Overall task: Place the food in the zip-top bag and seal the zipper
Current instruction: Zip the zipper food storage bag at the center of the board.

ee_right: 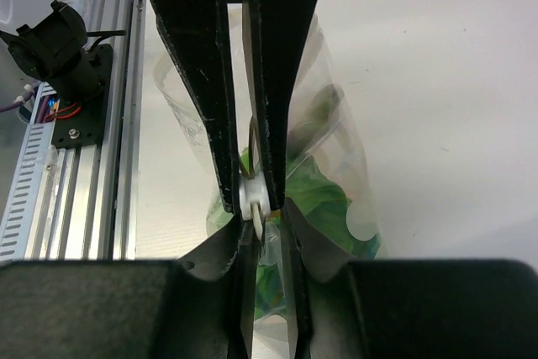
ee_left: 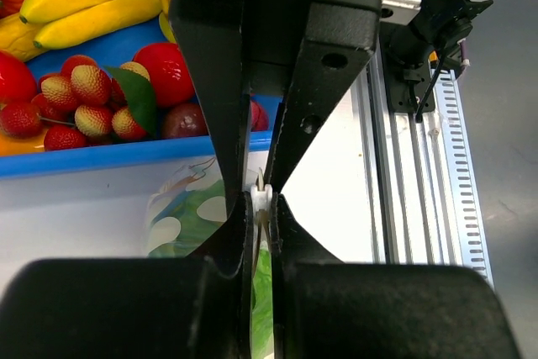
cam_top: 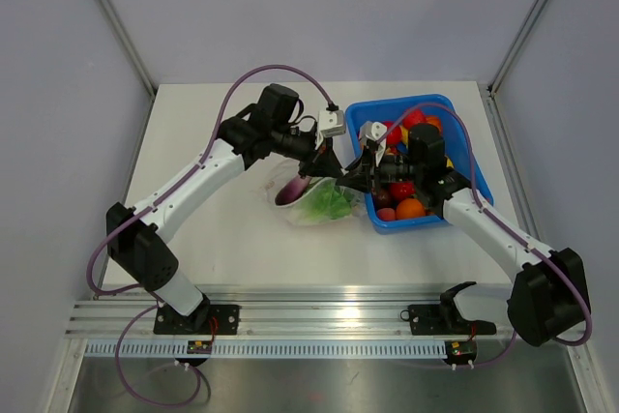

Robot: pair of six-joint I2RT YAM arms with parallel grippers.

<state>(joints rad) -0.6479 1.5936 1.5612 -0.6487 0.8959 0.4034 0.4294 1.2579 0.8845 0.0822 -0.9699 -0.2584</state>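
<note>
Pinching narrow zipper strip (ee_left: 261, 197) of clear floppy dotted plastic bag (cam_top: 308, 212): left gripper (cam_top: 328, 167), fingers pressing together; right gripper (cam_top: 355, 174), fingers slightly open at the same strip; crinkly leafy green lettuce (ee_right: 324, 199), smooth purple eggplant (cam_top: 288, 192) lying inside.

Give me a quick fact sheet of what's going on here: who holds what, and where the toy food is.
Left tool: shut on an edge of the bag
Right tool: slightly open at the same edge, close beside the left one
In bag: green lettuce, purple eggplant
Blue tray: bananas, strawberries, orange
Bag mouth: cannot tell if sealed
</note>
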